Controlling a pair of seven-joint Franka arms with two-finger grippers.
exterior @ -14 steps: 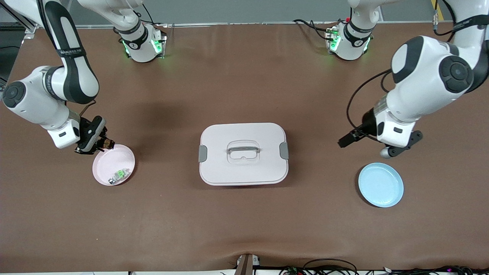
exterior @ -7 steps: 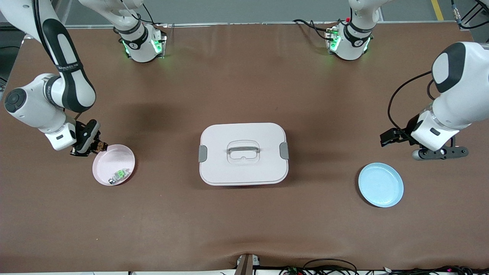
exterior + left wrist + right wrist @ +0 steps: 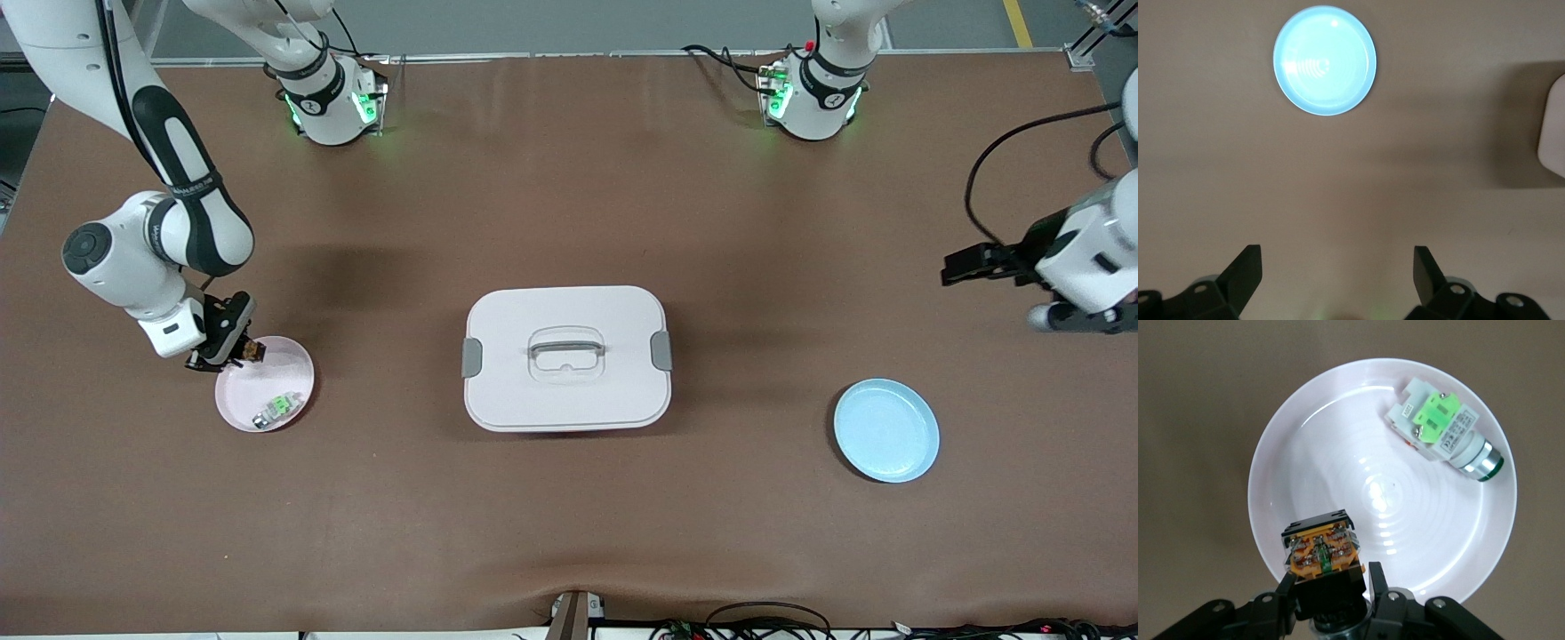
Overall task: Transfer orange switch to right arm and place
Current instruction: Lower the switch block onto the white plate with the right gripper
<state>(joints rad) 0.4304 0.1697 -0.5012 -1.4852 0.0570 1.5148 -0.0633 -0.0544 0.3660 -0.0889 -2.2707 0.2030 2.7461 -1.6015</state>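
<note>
The orange switch (image 3: 252, 351) is a small black block with an orange top. My right gripper (image 3: 240, 354) is shut on it and holds it over the rim of the pink plate (image 3: 267, 378), at the side toward the robot bases. In the right wrist view the switch (image 3: 1321, 550) sits between the black fingers (image 3: 1286, 587), orange face toward the camera. I cannot tell whether it touches the plate. My left gripper (image 3: 1080, 318) is open and empty, up over bare table at the left arm's end; in its wrist view it (image 3: 1338, 267) holds nothing.
A grey-white part with a green top (image 3: 277, 407) lies in the pink plate, also seen in the right wrist view (image 3: 1441, 427). A white lidded box (image 3: 566, 357) stands mid-table. A blue plate (image 3: 886, 430) lies toward the left arm's end, also in the left wrist view (image 3: 1325, 60).
The left arm has drawn back from the blue plate toward its end of the table. The right gripper, still holding the switch, has shifted slightly over the pink plate's rim.
</note>
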